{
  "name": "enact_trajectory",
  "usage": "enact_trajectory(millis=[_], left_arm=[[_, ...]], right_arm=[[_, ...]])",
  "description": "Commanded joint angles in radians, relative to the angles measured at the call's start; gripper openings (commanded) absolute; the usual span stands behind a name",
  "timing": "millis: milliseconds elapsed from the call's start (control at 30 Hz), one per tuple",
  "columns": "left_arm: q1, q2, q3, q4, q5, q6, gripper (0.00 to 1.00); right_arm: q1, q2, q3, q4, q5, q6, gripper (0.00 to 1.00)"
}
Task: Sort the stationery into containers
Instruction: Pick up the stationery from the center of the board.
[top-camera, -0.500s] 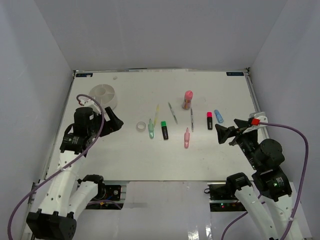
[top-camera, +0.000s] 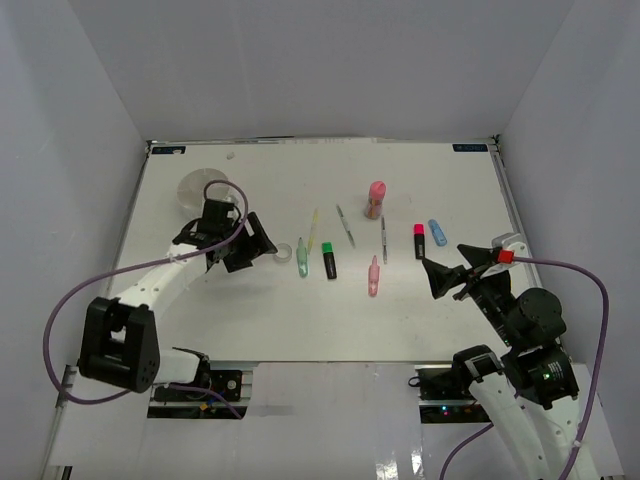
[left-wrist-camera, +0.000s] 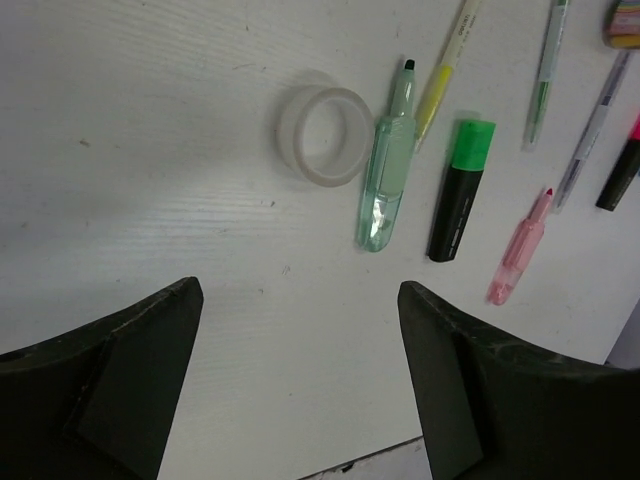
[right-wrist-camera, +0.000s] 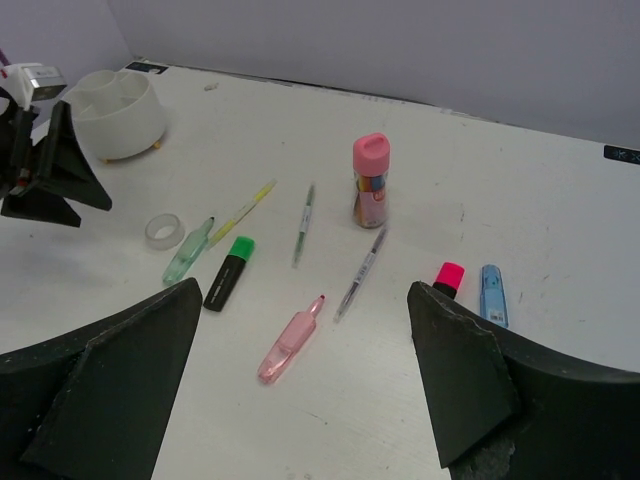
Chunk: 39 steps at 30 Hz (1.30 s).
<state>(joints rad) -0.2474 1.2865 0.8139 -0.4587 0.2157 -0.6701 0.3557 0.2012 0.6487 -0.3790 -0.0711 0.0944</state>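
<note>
The stationery lies in a loose row mid-table: clear tape roll (top-camera: 282, 252), pale green marker (top-camera: 302, 258), green-capped marker (top-camera: 328, 260), yellow pen (top-camera: 312, 228), green pen (top-camera: 345, 225), pink tube (top-camera: 376, 198) upright, grey pen (top-camera: 383, 238), pink marker (top-camera: 373, 276), red-capped marker (top-camera: 419, 240), small flat blue item (top-camera: 437, 232). The white organiser cup (top-camera: 196, 188) stands at the back left, partly hidden by the left arm. My left gripper (top-camera: 255, 247) is open and empty just left of the tape roll (left-wrist-camera: 323, 135). My right gripper (top-camera: 452, 268) is open and empty, right of the pink marker (right-wrist-camera: 290, 340).
White walls close in the table on the left, back and right. The left arm and its purple cable (top-camera: 120, 275) arc over the table's left side. The table's front edge (top-camera: 330, 362) runs just ahead of both arm bases.
My left arm has swung out to the right and its gripper now sits close to the tape roll. My right gripper has shifted slightly lower. No stationery has moved.
</note>
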Motion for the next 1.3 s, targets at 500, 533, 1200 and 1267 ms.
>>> enact_trajectory(millis=[500,533,1200,1267], left_arm=[[-0.174,0.384,0.274,0.018,-0.348,-0.017,0.69],[-0.174,0.384,0.275,0.017,-0.364,-0.014,0.66],[-0.201,0.459,0.298,-0.005,-0.38,0.0,0.48],[-0.201,0.459,0.297,-0.003,-0.383,0.0,0.45]], right_arm=[[0.061,-0.126,-0.055,0.058,0.131,-0.025,0.9],[0.065,-0.128,-0.055,0.055,0.134,-0.027,0.9],[0.101,-0.155,-0.07,0.06,0.208,-0.038,0.9],[0.1,-0.157,-0.072,0.058,0.208,-0.036,0.9]])
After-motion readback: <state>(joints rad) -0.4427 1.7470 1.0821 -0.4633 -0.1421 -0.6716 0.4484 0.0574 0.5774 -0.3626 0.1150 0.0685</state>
